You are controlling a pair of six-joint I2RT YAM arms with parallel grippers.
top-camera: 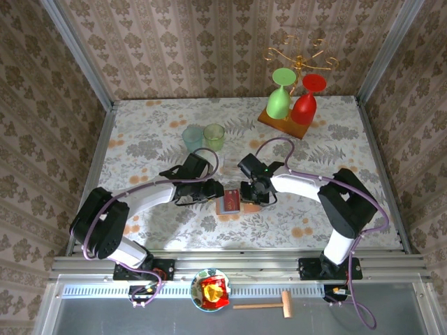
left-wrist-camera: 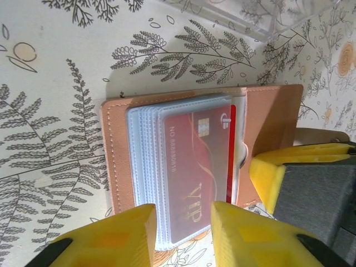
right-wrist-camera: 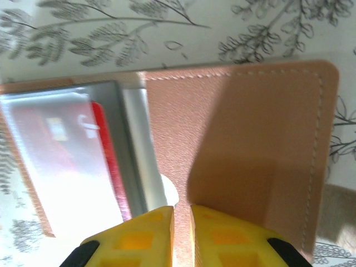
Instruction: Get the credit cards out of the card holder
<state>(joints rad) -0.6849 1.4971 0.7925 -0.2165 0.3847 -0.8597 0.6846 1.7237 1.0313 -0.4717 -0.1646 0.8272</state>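
Top external view: the card holder (top-camera: 230,200) lies open on the floral table (top-camera: 140,125), just below the frame's centre. The left gripper (top-camera: 211,192) is at its left edge and the right gripper (top-camera: 255,193) at its right. Green and red goblets (top-camera: 292,103) hang upside down from a gold rack with a wooden base (top-camera: 281,125) at the upper right, and two tumblers (top-camera: 203,137) stand left of centre.

Left wrist view: the tan holder fills the middle of the frame. Its clear sleeves (left-wrist-camera: 146,167) are fanned, with a red VIP credit card (left-wrist-camera: 194,167) on top. The left gripper's yellow fingers (left-wrist-camera: 125,236) stand apart at the bottom edge, on either side of the sleeves' lower end.

Right wrist view: the tan flap fills the right half, with the red card under glare at the left. The right gripper's fingers (right-wrist-camera: 217,239) are drawn nearly together at the flap's lower edge; whether they pinch it cannot be told.
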